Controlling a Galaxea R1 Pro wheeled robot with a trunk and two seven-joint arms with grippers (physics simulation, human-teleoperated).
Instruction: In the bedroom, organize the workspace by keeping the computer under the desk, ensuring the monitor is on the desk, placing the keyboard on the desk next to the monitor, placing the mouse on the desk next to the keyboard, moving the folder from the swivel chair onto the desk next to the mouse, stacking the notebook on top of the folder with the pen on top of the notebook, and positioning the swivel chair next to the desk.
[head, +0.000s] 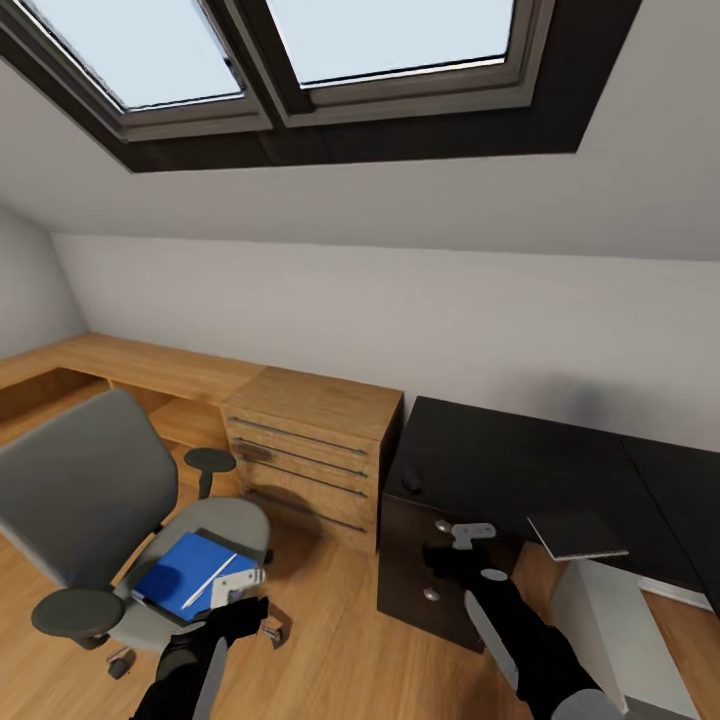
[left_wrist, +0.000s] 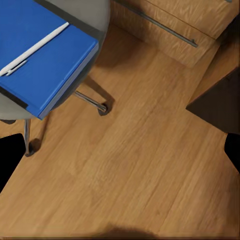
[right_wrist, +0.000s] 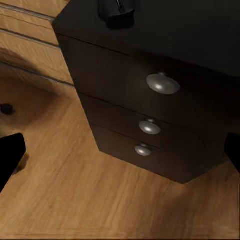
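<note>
From my head camera, at far left, the swivel chair (head: 100, 510) stands on the plank floor (head: 330, 640) with its grey back toward the left and its seat facing the desk. The folder (head: 180, 575) lies flat on the seat, its long axis running from near left to far right. A white pen (head: 208, 582) rests on the folder along that same diagonal.

My left arm reaches forward low, and the left gripper (head: 240, 592) hovers just beside the folder's near right corner; its fingers look apart, though I cannot be sure at this angle. In the left wrist view the folder (left_wrist: 42, 60) and pen (left_wrist: 32, 50) lie off to one side, over floorboards.

Further right is a light wooden cabinet (head: 310, 450). Next comes the desk (head: 520, 470), with the mouse (head: 411, 481) near its left edge. My right arm stretches forward, the right gripper (head: 470, 535) beside the desk's black drawers (right_wrist: 145, 120), fingers apart and holding nothing. The right wrist view shows the mouse (right_wrist: 116, 11) above three round knobs.
</note>
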